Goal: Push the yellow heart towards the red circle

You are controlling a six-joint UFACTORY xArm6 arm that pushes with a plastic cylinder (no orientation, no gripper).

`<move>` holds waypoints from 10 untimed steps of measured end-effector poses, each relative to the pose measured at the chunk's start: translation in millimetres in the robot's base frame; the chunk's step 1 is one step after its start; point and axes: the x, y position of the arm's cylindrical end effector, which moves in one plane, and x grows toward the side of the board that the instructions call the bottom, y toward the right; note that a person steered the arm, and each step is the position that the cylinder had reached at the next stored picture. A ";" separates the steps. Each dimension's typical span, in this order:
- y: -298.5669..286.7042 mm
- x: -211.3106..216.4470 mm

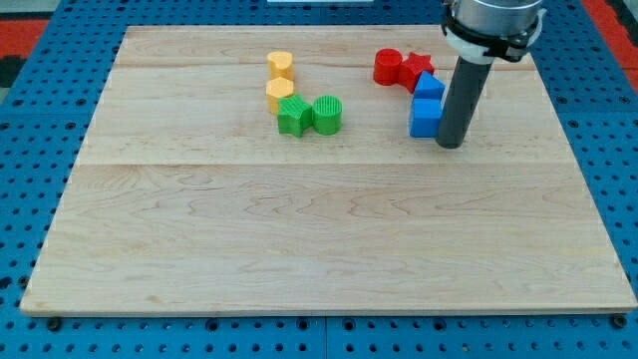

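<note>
Two yellow blocks sit at the upper middle of the board. The upper one (pixel 281 65) looks like the yellow heart; the lower one (pixel 280 93) lies just below it, and its shape is unclear. The red circle (pixel 388 67) lies to the right of them near the view's top, touching a red star (pixel 418 70). My tip (pixel 451 146) rests on the board just right of the lower blue block (pixel 427 117). It is below and right of the red circle and far right of the yellow blocks.
A green star-like block (pixel 293 116) and a green circle (pixel 327 114) sit just below the yellow blocks. A second blue block (pixel 430 87) lies between the red star and the lower blue block. The wooden board (pixel 299 249) lies on a blue pegboard.
</note>
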 end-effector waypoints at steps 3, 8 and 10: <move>30.7 9.2; 194.2 -96.1; 179.7 -82.8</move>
